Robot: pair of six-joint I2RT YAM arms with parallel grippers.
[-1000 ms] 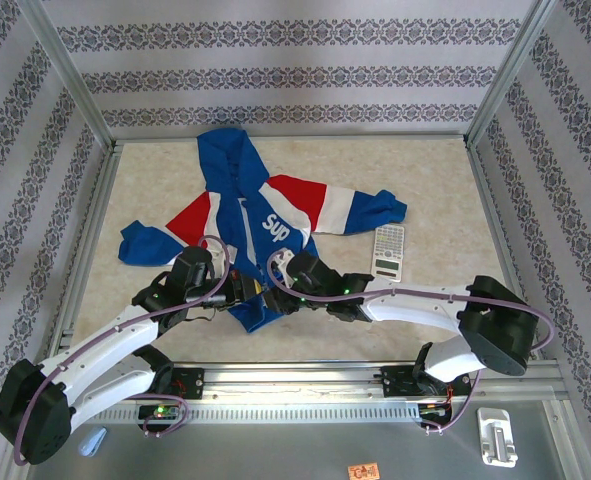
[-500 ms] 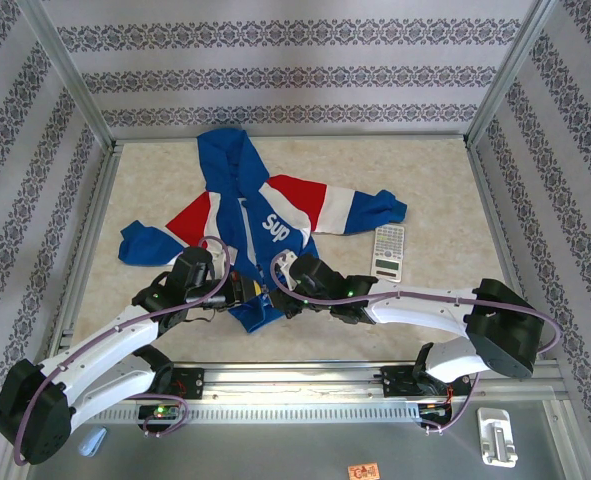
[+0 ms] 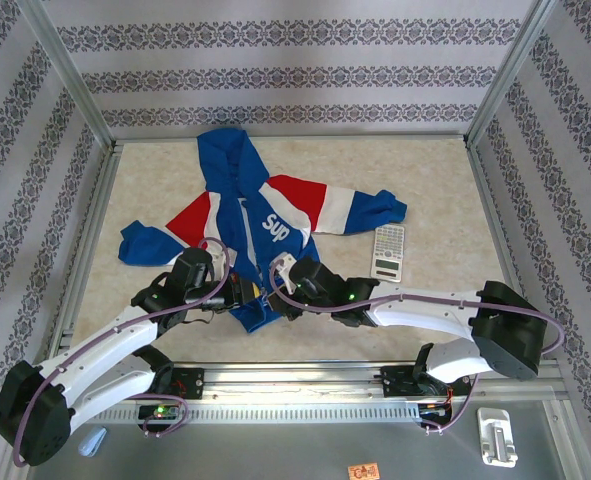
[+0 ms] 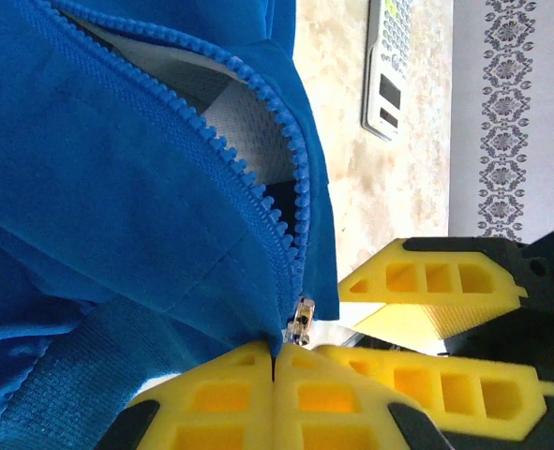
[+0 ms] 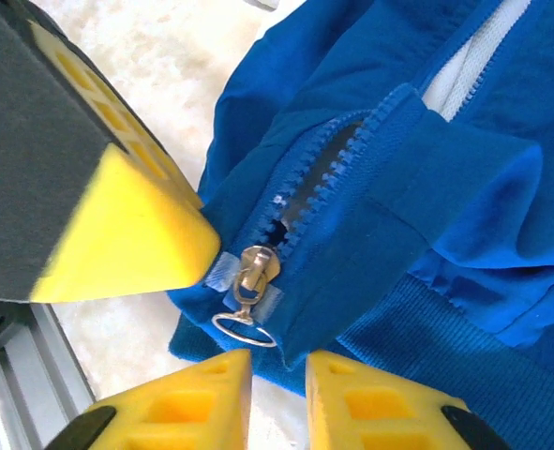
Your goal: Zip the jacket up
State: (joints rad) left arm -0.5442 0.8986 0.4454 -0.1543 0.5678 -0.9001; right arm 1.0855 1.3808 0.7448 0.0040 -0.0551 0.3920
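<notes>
1. Position. The jacket (image 3: 237, 200) is laid flat on the table (image 3: 435, 180), with the hood toward the far side and the hem (image 5: 417, 328) toward the arm bases. A calculator (image 3: 388, 252) lies near the sleeve on the right-arm side, apart from the work.

2. Left gripper (image 4: 275, 356). The jaws are pressed fully together on the hem, directly below the slider (image 4: 301, 322). The fabric is thereby anchored.

3. Right gripper (image 5: 278, 361). The jaws are set narrow, with a small gap between them, and nothing is held. The ring pull (image 5: 244, 328) hangs just ahead of the fingertips, outside the gap.

4. Change over the last second. In the top view, the right forearm and elbow have been shifted slightly to the right. The jacket outline is unchanged, and the left arm has not been moved.

5. Meaning for the task. The slider sits at the bottom of the track and the teeth (image 4: 258, 178) above it stand apart, so no closing has been achieved. The shift is judged to be a re-alignment on the pull. The ring must be seated between the jaws before any draw toward the hood is attempted.
</notes>
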